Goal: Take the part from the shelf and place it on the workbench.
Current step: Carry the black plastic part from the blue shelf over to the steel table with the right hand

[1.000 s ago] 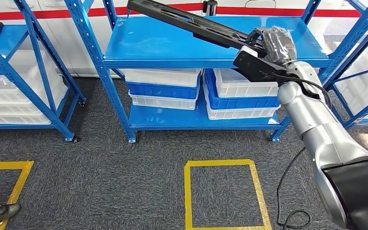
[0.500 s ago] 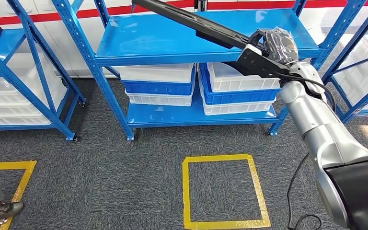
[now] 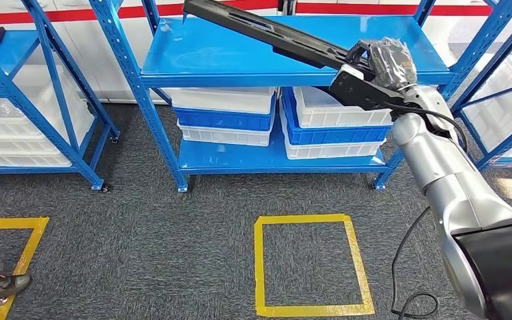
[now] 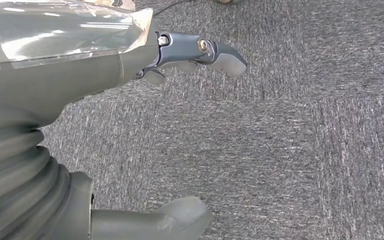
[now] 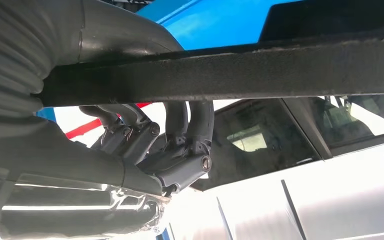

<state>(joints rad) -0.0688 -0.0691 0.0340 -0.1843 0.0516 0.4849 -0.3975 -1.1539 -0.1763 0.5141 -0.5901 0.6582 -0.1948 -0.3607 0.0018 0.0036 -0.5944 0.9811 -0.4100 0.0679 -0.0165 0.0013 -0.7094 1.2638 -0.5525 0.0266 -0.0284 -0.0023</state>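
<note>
**A:** Head view first, nearest things: what lies on the dark grey carpet floor (image 3: 173, 253)?

**B:** Two yellow tape squares: one whole square (image 3: 313, 264) in the middle and a corner of another (image 3: 13, 230) at the left edge, beside a person's shoe (image 3: 0, 285). A black cable (image 3: 410, 267) trails down at the right.

**A:** And the hands?

**B:** The silver right arm (image 3: 453, 193) rises from the lower right. Its right hand (image 3: 383, 60), wrapped in clear film, grips the long black plastic part (image 3: 273, 37) at the part's near end. In the right wrist view the dark fingers (image 5: 180, 145) curl round the bar (image 5: 230, 70) with the thumb on the other side. The left hand (image 4: 130, 100) hangs over the carpet, its fingers (image 4: 215, 50) and thumb (image 4: 175, 215) spread apart, holding nothing.

**A:** Which way does the part point?

**B:** Its long axis runs from the hand up and to the left, away from the robot, slanting across the top deck of the blue steel shelf (image 3: 240, 53). The far tip is near the shelf's back left; whether it touches the deck I cannot tell.

**A:** Counts?

**B:** One part. Under the deck, two stacks of plastic crates: the left stack (image 3: 223, 117) white, blue, white, the right stack (image 3: 333, 127) likewise. A second blue shelf (image 3: 33, 100) stands at left with white crates (image 3: 13, 133), and a third (image 3: 500, 80) at right.
</note>
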